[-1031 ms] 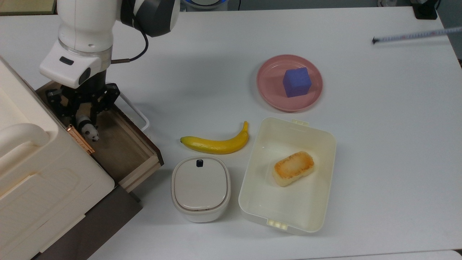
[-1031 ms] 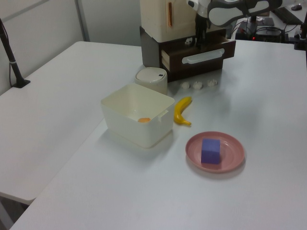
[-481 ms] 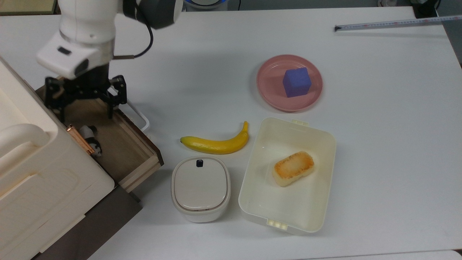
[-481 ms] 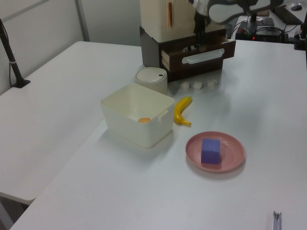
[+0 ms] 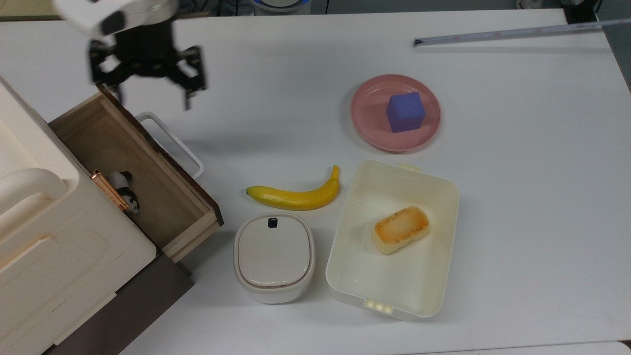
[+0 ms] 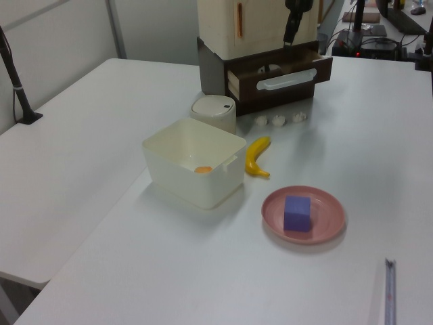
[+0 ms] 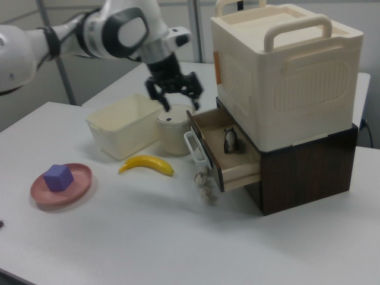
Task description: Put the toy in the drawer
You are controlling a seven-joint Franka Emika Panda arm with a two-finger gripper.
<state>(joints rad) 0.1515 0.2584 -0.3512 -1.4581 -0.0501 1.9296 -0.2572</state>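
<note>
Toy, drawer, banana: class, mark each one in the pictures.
toy point(image 7: 230, 141), right view, its body.
drawer point(image 5: 185, 232), top view, light wood side wall.
banana point(image 5: 296, 197), top view, middle of its curve.

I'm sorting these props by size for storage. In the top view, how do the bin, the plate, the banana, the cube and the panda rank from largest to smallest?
1. Bin
2. Plate
3. Banana, about as long as the plate is wide, but far slimmer
4. Cube
5. Panda, lying in the drawer
</note>
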